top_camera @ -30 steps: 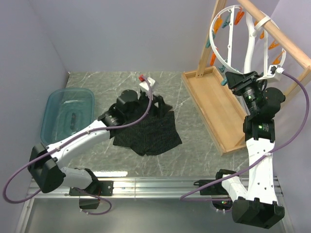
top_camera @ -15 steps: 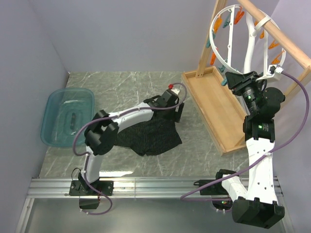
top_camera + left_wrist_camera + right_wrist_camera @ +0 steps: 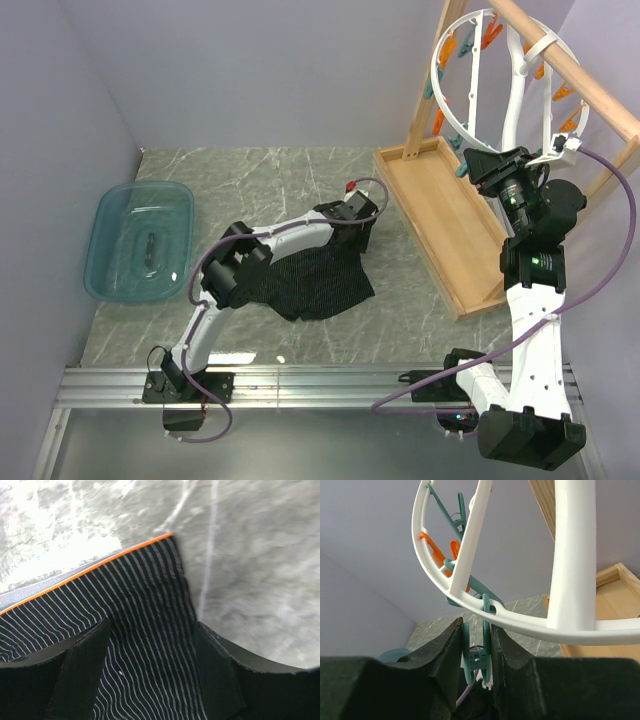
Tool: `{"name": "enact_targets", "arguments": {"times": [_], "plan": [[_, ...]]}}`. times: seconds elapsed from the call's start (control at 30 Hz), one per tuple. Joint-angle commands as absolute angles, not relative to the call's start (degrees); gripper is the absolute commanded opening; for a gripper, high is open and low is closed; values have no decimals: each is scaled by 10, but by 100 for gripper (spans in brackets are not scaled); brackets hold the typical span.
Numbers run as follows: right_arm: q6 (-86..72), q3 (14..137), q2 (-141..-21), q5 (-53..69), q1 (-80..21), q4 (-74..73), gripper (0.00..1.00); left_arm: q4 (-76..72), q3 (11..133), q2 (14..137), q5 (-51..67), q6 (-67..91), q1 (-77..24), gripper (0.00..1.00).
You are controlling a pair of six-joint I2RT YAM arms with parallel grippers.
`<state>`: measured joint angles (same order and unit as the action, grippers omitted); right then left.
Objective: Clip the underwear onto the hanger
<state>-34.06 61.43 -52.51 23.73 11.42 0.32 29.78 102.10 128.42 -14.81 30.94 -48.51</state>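
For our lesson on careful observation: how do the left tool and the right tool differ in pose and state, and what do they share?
Height: the left tool is low on the underwear; the right tool is raised at the hanger. State: the left tool is open, straddling the striped fabric; the right tool is shut on a teal clothespin. Both are dark and two-fingered.

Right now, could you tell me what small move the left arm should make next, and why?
Probably lower the left gripper slightly and close it on the underwear: it stands open astride the orange-trimmed corner, nothing gripped, while the right gripper pinches a teal clothespin on the hanger.
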Motion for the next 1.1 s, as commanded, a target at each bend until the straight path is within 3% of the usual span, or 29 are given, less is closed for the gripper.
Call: {"name": "enact_targets", "arguments": {"times": [0.0, 0.23, 0.33, 0.37, 0.43, 0.47, 0.5, 0.63, 0.77, 1.07], "plan": [[-326, 613, -523, 250, 116, 31, 0, 308, 1026, 1296, -192, 329, -482, 73], [-326, 613, -522, 250, 116, 28, 0, 321, 1048, 1349, -178, 323, -475, 60], [-325, 613, -521, 249, 116, 27, 0, 319, 1051, 1365, -148, 323, -469, 44], [-325, 614, -521, 250, 116, 26, 0, 319, 1055, 1372, -141, 319, -468, 33], [-326, 615, -522, 251, 117, 26, 0, 318, 1061, 1376, -125, 313, -465, 19], [-327, 615, -523, 252, 116, 26, 0, 313, 1070, 1375, -122, 300, -466, 6], [-328, 615, -523, 253, 116, 27, 0, 310, 1074, 1371, -122, 291, -466, 2], [-331, 615, -523, 258, 116, 28, 0, 210, 1030, 1298, -160, 223, -481, 0], [-336, 613, -522, 261, 116, 31, 0, -3, 880, 1164, -215, 68, -516, 0], [-353, 602, -517, 271, 116, 27, 0, -294, 806, 1107, -281, -121, -562, 0]]}}
